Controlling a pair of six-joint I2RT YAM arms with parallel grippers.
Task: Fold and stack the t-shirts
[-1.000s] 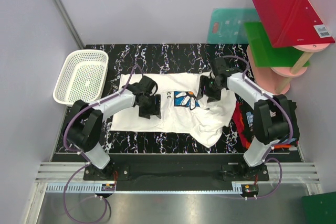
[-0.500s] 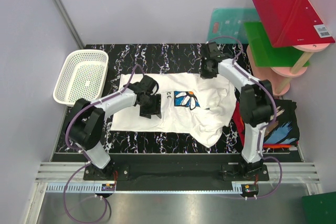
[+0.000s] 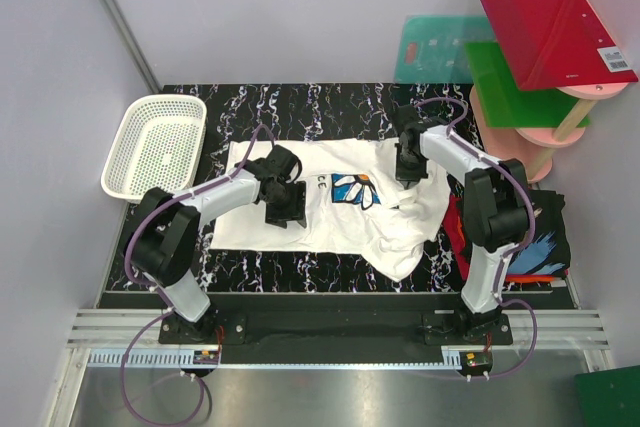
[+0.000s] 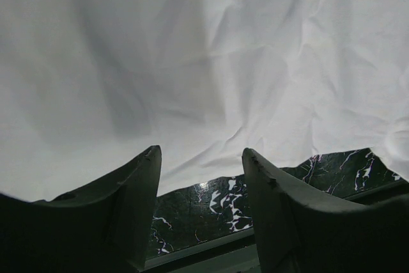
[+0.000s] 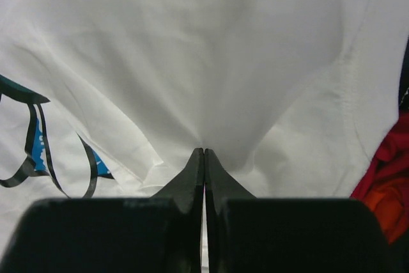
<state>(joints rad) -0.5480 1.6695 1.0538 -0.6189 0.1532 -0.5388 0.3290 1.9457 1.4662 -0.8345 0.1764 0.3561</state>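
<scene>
A white t-shirt (image 3: 330, 222) lies spread across the middle of the black marbled bench (image 3: 330, 107), its blue daisy print (image 3: 355, 189) facing up. The left half lies fairly flat. The right side is rumpled, with a loose flap hanging toward the near edge.

The left gripper (image 3: 287, 209) hangs over the left half of the shirt, left of the print. In the left wrist view its jaws are released, standing apart over plain white cloth, with the shirt's near hem and bare bench showing between them.

The right gripper (image 3: 405, 162) is at the shirt's far right part, just right of the print. In the right wrist view its jaws are clenched together on the white cloth, and creases fan out from their tips.

A red-orange t-shirt (image 3: 461, 242) and a black t-shirt (image 3: 540, 229) with a colourful print lie bunched at the right end of the bench, beside the right arm.

A white mesh basket (image 3: 155, 147) sits at the far left corner.
</scene>
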